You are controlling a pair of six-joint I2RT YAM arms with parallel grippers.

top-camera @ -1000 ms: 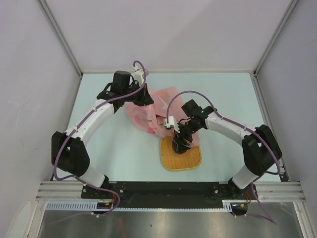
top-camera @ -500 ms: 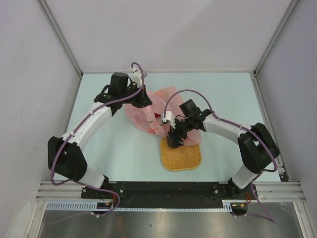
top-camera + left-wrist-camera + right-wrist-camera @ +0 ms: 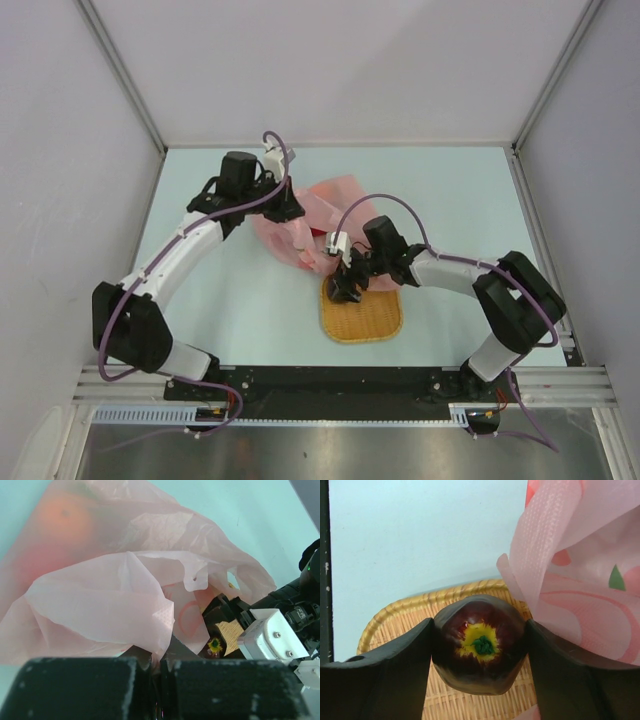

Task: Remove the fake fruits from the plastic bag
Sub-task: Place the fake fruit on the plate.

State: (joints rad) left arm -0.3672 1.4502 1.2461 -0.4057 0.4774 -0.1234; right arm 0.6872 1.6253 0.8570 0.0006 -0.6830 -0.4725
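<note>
Fake fruit (image 3: 479,647), seemingly purple, between right fingers (image 3: 385,677).

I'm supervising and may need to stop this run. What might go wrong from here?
The round, glossy dark red fruit is held by the right gripper above the mat; released there, it may roll off.
The bag drapes beside that gripper and could snag it.
The left gripper pinches only a thin fold of bag, which might slip.

Left arm (image 3: 185,245), right arm (image 3: 450,270): white shells, black joints | purple cables (image 3: 385,196) looped outside | white wrist block (image 3: 270,635), two screws | left hand (image 3: 157,680), right hand (image 3: 480,645): black fingers
</note>
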